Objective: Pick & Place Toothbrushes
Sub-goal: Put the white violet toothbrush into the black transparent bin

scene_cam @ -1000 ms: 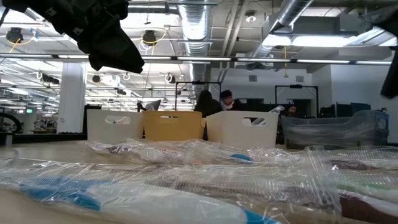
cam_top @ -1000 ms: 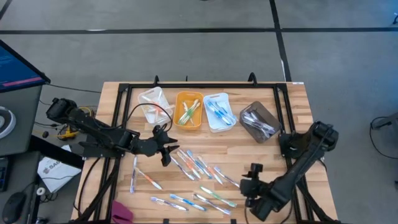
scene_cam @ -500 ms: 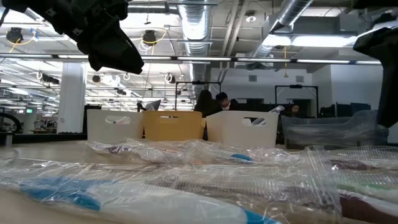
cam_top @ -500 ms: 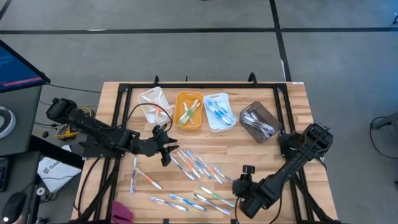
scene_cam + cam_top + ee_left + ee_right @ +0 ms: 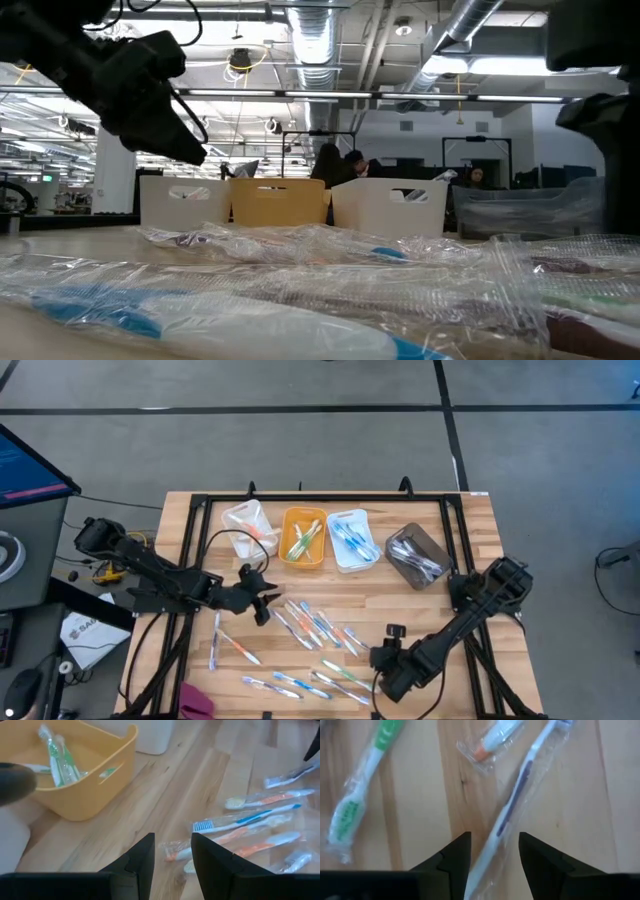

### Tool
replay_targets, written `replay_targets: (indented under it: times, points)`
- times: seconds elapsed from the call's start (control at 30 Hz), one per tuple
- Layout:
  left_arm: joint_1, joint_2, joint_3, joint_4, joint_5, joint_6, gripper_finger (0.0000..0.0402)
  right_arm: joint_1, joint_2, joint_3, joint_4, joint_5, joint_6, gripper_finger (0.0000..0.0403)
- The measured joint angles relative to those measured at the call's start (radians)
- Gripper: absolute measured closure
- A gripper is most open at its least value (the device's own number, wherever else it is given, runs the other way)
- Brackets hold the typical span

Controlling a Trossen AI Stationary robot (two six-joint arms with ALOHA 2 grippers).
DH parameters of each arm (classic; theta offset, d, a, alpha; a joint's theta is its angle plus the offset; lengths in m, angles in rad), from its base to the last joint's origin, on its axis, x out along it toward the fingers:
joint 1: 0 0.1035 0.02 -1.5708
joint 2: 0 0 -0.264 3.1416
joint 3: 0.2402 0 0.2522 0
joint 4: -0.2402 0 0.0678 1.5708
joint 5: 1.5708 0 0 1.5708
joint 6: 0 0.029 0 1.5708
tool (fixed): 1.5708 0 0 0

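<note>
Wooden surface (image 5: 460,530): toothbrushes (image 5: 320,625) scattered mid-board. Right hand (image 5: 490,847) parted, straddling a wrapped brush near front edge; left hand (image 5: 172,852) parted, empty.

Your left end effector (image 5: 172,857) hovers with fingers parted over the counter (image 5: 165,785), wrapped toothbrushes (image 5: 250,820) ahead, yellow bin (image 5: 107,782) alongside.

From the right wrist I lose the white toothbrush (image 5: 512,810) where it runs under my gripper (image 5: 491,851), and the green one (image 5: 360,795) is blurred. In the low view, crinkled wrappers (image 5: 300,290) smear whatever lies on the worktop (image 5: 80,240).
</note>
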Motion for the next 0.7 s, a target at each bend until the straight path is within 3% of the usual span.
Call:
replay_targets:
  times: [0.4, 0.7]
  points:
    - [-0.001, 0.000, -0.013, 0.104, 0.000, 0.041, 0.0279, -0.039, -0.015, -0.049, 0.057, -0.089, -0.025, 0.0247]
    - [-0.036, 0.005, -0.013, 0.159, 0.035, 0.142, 0.0279, -0.045, -0.021, -0.055, 0.058, -0.093, -0.083, 0.0325]
